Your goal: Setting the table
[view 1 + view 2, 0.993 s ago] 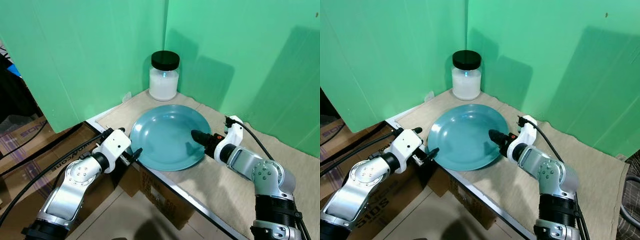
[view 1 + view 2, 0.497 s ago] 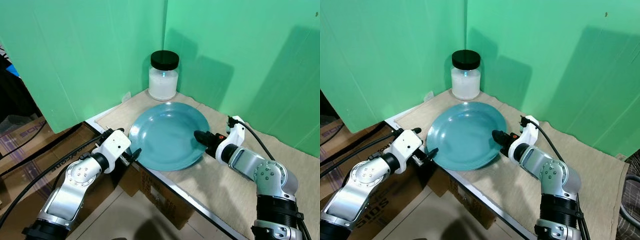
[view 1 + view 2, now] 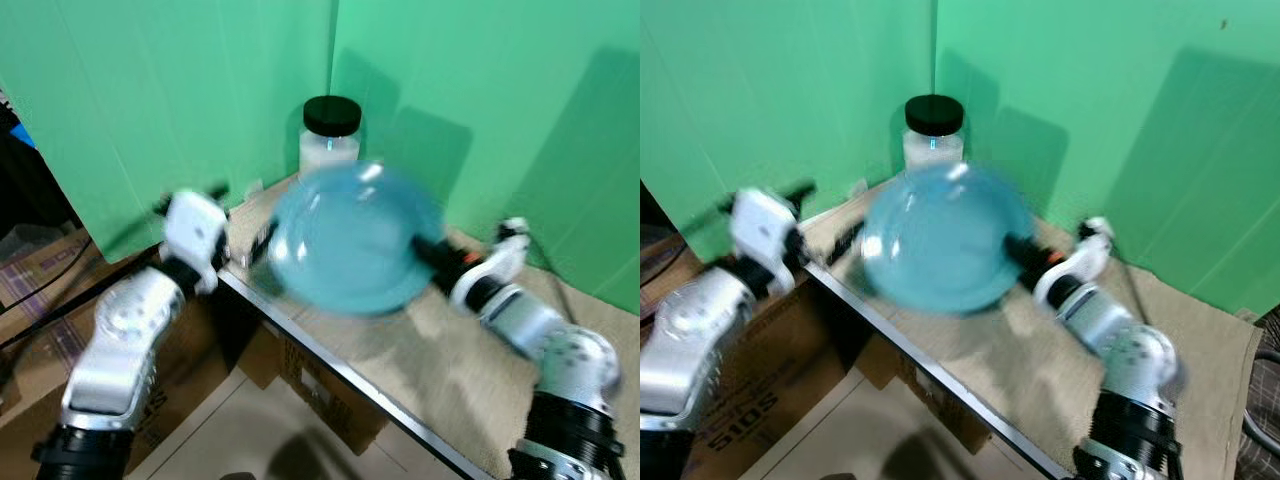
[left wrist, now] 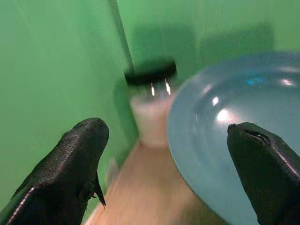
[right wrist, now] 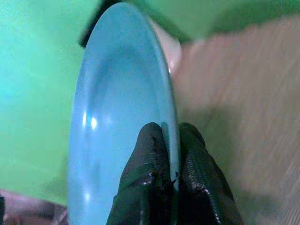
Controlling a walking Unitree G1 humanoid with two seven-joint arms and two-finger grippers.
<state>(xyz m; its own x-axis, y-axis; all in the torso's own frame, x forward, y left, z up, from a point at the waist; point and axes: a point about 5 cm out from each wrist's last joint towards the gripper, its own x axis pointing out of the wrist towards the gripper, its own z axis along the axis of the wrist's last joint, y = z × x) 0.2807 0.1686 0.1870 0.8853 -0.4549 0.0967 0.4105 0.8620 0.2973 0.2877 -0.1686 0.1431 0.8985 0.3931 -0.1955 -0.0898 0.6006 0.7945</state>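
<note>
my right pincer [image 5: 171,174] is closed tight on the rim of the round teal-blue plate [image 3: 352,238], one black finger on each face of the edge, and it holds the plate lifted clear of the counter [image 3: 460,380] and tilted up so its hollow face turns toward me. both head views are smeared with motion blur, so the plate's outline is soft, but it plainly hangs in the air above the beige woven cloth [image 3: 1200,330] that covers the counter, with its upper edge overlapping the glass jar with a black lid and white contents [image 3: 933,132] that stands behind it in the corner of the green backdrop [image 3: 200,90]. my left pincer [image 4: 168,171] is spread wide with nothing in it; its two black fingers [image 4: 75,164] stand well apart, both off to the left of the plate, and neither one touches it. that pincer is raised at the counter's left corner, just beside the plate's left rim. in the left wrist view the jar shows between the fingers, beyond the plate, standing upright on the cloth against the green wall. below the counter's front edge sit brown cardboard boxes [image 3: 740,400] on the floor.
</note>
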